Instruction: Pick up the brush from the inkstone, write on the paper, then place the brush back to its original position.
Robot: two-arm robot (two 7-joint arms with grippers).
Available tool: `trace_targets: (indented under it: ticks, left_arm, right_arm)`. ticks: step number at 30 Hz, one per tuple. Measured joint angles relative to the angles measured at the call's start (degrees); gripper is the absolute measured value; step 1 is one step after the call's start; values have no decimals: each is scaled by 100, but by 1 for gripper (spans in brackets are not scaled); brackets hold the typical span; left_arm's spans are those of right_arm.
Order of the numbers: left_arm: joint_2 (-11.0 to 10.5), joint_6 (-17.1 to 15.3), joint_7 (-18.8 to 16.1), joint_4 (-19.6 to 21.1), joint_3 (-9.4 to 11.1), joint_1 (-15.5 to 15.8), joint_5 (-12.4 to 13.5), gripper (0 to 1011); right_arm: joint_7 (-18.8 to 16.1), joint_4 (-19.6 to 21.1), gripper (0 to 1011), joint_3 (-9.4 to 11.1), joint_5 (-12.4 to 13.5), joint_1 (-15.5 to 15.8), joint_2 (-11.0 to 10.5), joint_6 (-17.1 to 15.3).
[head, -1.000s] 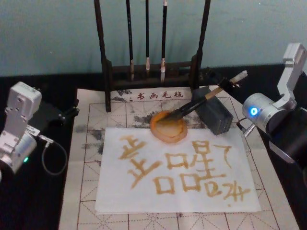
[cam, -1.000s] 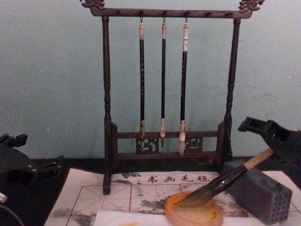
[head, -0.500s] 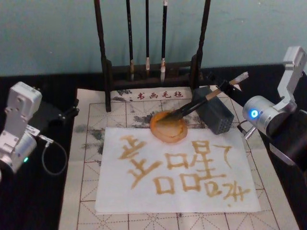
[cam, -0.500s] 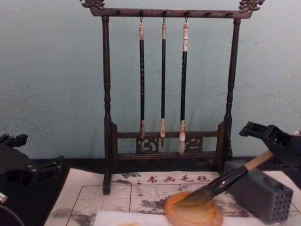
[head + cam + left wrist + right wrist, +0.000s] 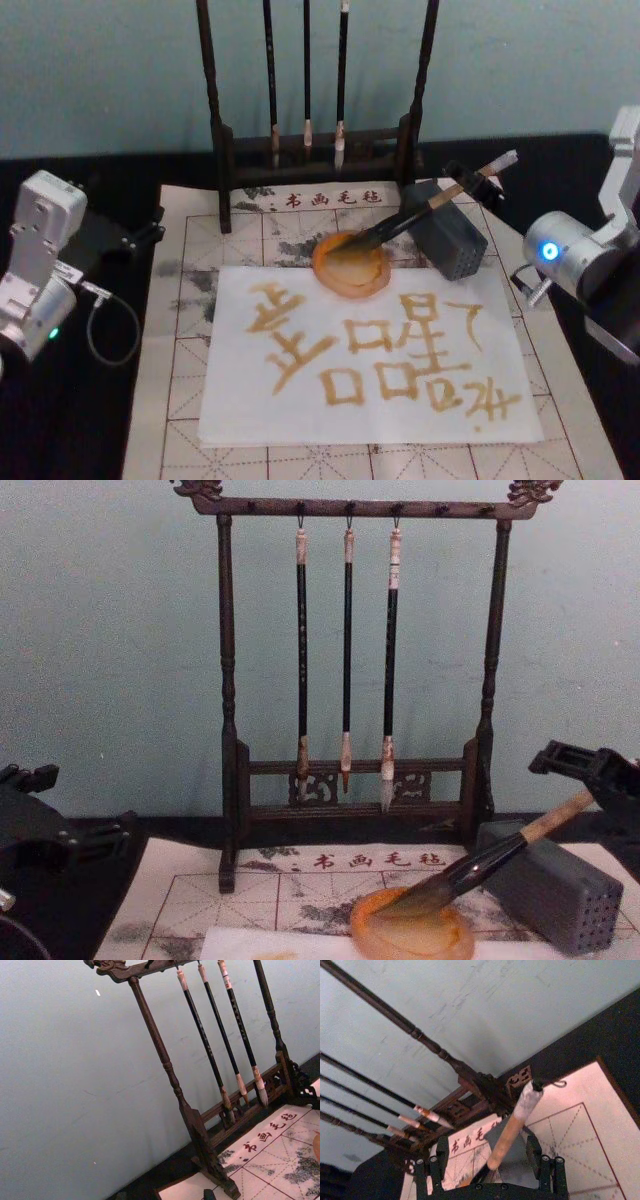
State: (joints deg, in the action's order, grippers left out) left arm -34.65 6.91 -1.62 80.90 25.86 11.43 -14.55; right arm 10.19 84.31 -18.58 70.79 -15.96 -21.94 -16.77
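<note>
The brush point(image 5: 420, 212) lies slanted, its dark tuft in the round orange inkstone point(image 5: 351, 266) and its tan handle resting over a grey block point(image 5: 448, 238). My right gripper point(image 5: 472, 182) is open near the white end cap. In the right wrist view the handle point(image 5: 506, 1136) passes between the spread fingers point(image 5: 438, 1161) and touches neither. The white paper point(image 5: 370, 350) in front of the inkstone carries several golden-brown characters. My left gripper point(image 5: 110, 238) is parked open at the mat's left edge, away from everything. In the chest view, the brush point(image 5: 480, 865) leans from the inkstone point(image 5: 412, 932) toward the right gripper point(image 5: 580, 770).
A dark wooden rack point(image 5: 315, 150) with three thin hanging brushes point(image 5: 347, 650) stands behind the inkstone. A gridded felt mat point(image 5: 180, 400) lies under the paper. The grey block point(image 5: 552, 888) has small holes in its end face. A cable loops beside the left arm point(image 5: 100, 325).
The right arm has drawn back to the right, sliding its open gripper along the handle toward the end cap. The brush has stayed on the inkstone and block. The left arm has not moved.
</note>
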Motion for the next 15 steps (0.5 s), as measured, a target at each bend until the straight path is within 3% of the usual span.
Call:
trace_targets:
  ticks: [10,14,15]
  left_arm:
    - [0,0,0,0,0,0,0,1001]
    - [0,0,0,0,0,0,0,1001]
    - [0,0,0,0,0,0,0,1001]
  right_arm:
    - [-87,917,1003,88,246,735,-532,38]
    - [-357,1206,1002,35,80,1001,-812,239]
    - [-504,1308,1002,-25,-74,1099,-946,360]
